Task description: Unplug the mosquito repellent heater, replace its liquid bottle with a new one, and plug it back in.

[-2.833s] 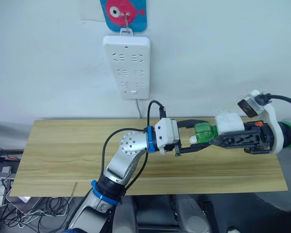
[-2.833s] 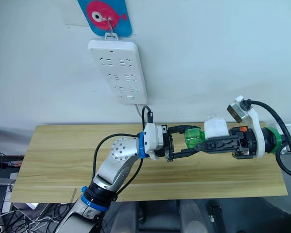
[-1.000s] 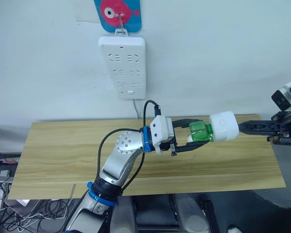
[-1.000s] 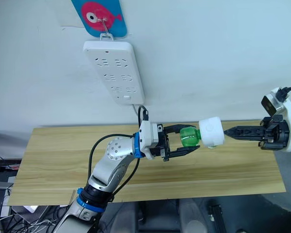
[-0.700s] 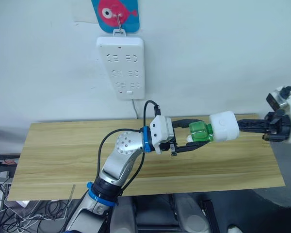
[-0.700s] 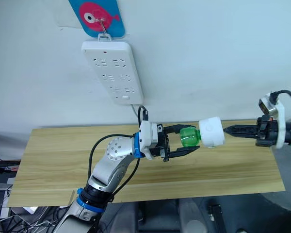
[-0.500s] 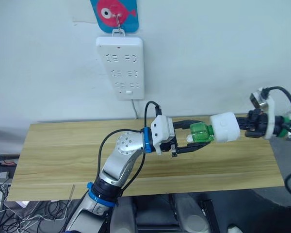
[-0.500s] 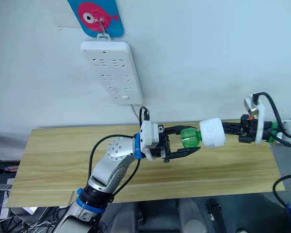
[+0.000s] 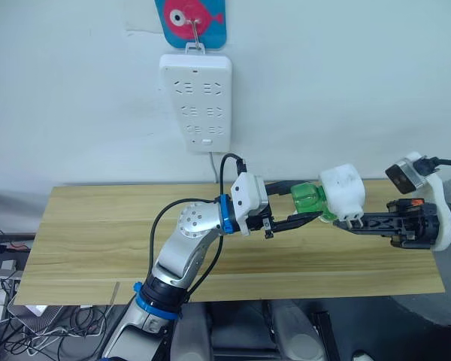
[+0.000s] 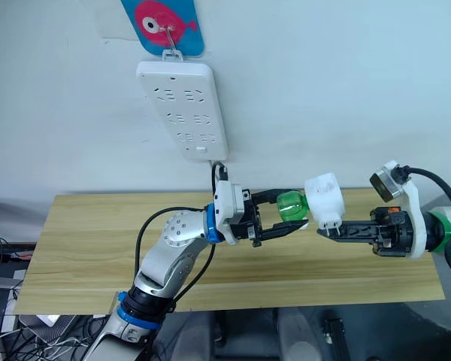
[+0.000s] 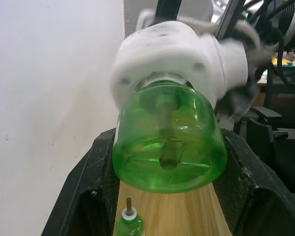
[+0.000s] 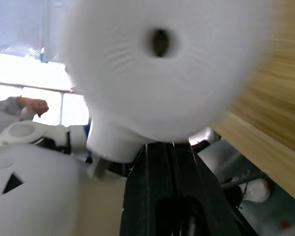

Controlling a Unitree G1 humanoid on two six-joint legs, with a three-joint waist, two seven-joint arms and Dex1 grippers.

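Note:
The white mosquito repellent heater [image 9: 342, 189] hangs in the air above the table, its two prongs pointing to the table's front edge. A translucent green bottle [image 9: 305, 198] has its neck seated in the heater, a wick showing inside it. My left gripper [image 9: 313, 204] is shut on this bottle [image 11: 167, 147], one black finger on each side. My right gripper [image 9: 337, 222] is shut, and its tips touch the heater's front side beside the prongs. The heater's round hole [image 12: 160, 42] faces the right wrist camera. On the table below stands another small green bottle [image 11: 129, 222] with a bare dark wick.
A long white power strip [image 9: 197, 101] hangs on the wall under a blue and pink fish hook [image 9: 192, 19], its cord dropping behind the wooden table [image 9: 98, 233]. Cables lie on the floor off the table's left end.
My right gripper was open and is now shut. The heater has turned so its prongs point to the table's front edge. The left gripper keeps its hold.

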